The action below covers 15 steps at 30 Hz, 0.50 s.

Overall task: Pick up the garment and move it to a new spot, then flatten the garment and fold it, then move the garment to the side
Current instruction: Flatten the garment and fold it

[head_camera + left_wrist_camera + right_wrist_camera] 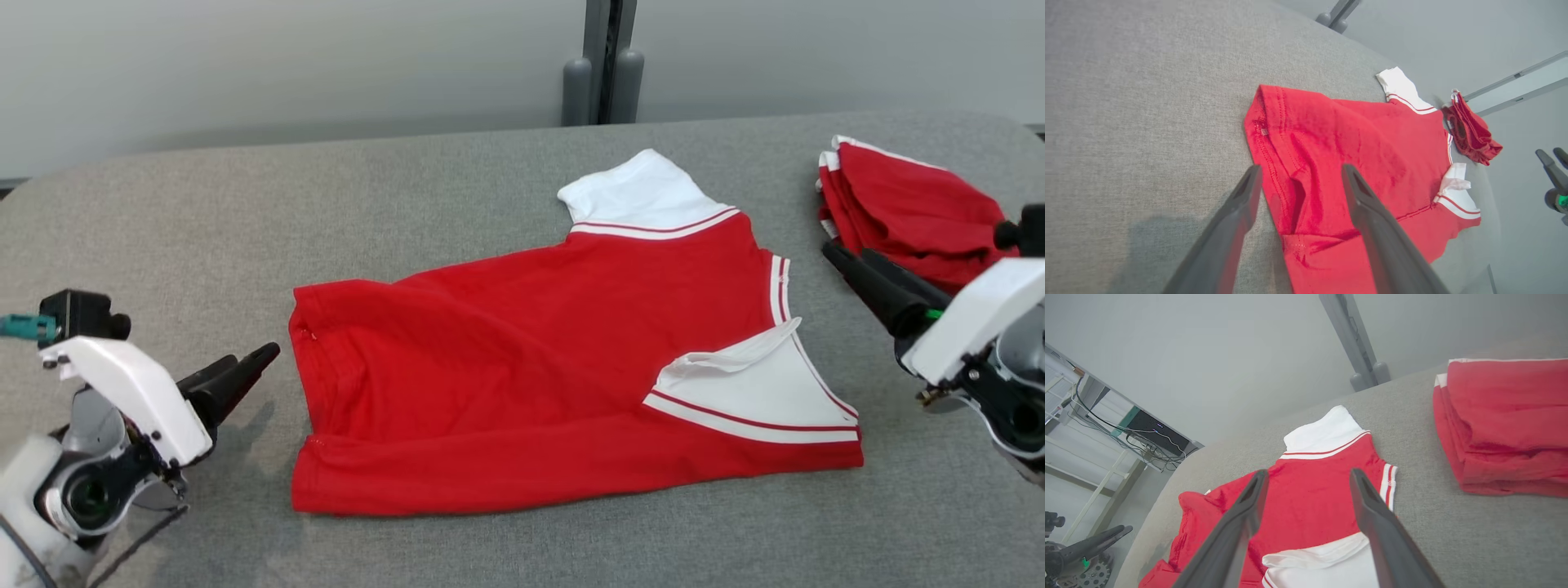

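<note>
Currently the red short-sleeved cotton garment with white, red-striped sleeves point(539, 367) lies spread at the middle of the grey cloth-covered table point(490, 188). Its hem is turned toward the table's left end and its collar end toward the table's right. One white sleeve points at the table's far edge. The other is folded back onto the red body, on the side toward the table's near edge. That near long edge of the garment is doubled over.

The left claw point(257, 358) hovers over the table's left part, just off the hem, with its two dark fingers wide apart and nothing between them. The right claw point(846, 250) hangs over the table's right part, equally spread and empty. A pile of folded red clothes point(906, 212) sits at the table's far right corner.
</note>
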Motion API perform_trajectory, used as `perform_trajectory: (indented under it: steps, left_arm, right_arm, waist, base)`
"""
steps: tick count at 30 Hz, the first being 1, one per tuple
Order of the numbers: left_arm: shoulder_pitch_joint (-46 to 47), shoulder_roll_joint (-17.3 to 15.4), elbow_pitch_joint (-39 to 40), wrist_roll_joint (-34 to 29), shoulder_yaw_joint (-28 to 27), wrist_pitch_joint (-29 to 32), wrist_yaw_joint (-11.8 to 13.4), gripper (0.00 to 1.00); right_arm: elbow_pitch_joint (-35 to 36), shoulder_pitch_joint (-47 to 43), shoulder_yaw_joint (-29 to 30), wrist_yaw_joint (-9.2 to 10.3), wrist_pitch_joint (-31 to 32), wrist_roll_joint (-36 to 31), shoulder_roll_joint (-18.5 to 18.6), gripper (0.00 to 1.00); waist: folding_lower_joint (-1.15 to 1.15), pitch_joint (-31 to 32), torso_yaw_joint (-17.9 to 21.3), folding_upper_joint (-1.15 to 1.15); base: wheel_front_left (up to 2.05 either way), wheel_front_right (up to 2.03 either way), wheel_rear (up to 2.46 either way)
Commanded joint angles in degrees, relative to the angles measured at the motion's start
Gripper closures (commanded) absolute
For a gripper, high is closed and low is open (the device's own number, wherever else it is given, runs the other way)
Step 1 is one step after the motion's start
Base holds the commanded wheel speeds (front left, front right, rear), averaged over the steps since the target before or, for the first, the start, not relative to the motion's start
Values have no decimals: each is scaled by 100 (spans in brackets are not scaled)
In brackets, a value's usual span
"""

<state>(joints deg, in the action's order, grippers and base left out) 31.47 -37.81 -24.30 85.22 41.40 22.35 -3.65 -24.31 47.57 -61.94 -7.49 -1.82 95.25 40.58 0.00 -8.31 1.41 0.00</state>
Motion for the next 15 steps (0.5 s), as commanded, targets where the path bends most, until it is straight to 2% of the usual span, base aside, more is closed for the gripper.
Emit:
perform_trajectory:
  steps: [1, 6, 8, 12, 15]
  left_arm:
    - [-244, -8, 82, -123, -101, -434, -21, 0]
    - [-729, -36, 440, -595, -173, -1504, 172, 0]
    - [-843, -45, 536, -726, -146, -1714, 228, 0]
    - [-1323, 15, 875, -1028, -90, -2344, 574, 0]
    - [-1626, 103, 1028, -1327, 31, -2704, 930, 0]
  right_arm:
    - [-31, -219, 1, -2, -361, -213, 71, 0]
    - [-179, -607, -60, -2, -1001, -582, 121, 0]
    - [-188, -698, -46, -2, -1065, -579, 104, 0]
    - [-299, -985, -85, -2, -1201, -725, 88, 0]
    - [-442, -1206, -42, -2, -1291, -868, 42, 0]
  waist:
    - [0, 186, 36, 0]
    - [0, 425, 50, 0]
    - [0, 466, 53, 0]
    - [0, 561, 53, 0]
    - [0, 616, 31, 0]
  base:
    - [0, 0, 0]
    - [0, 0, 0]
    - [0, 0, 0]
    - [0, 0, 0]
    - [0, 0, 0]
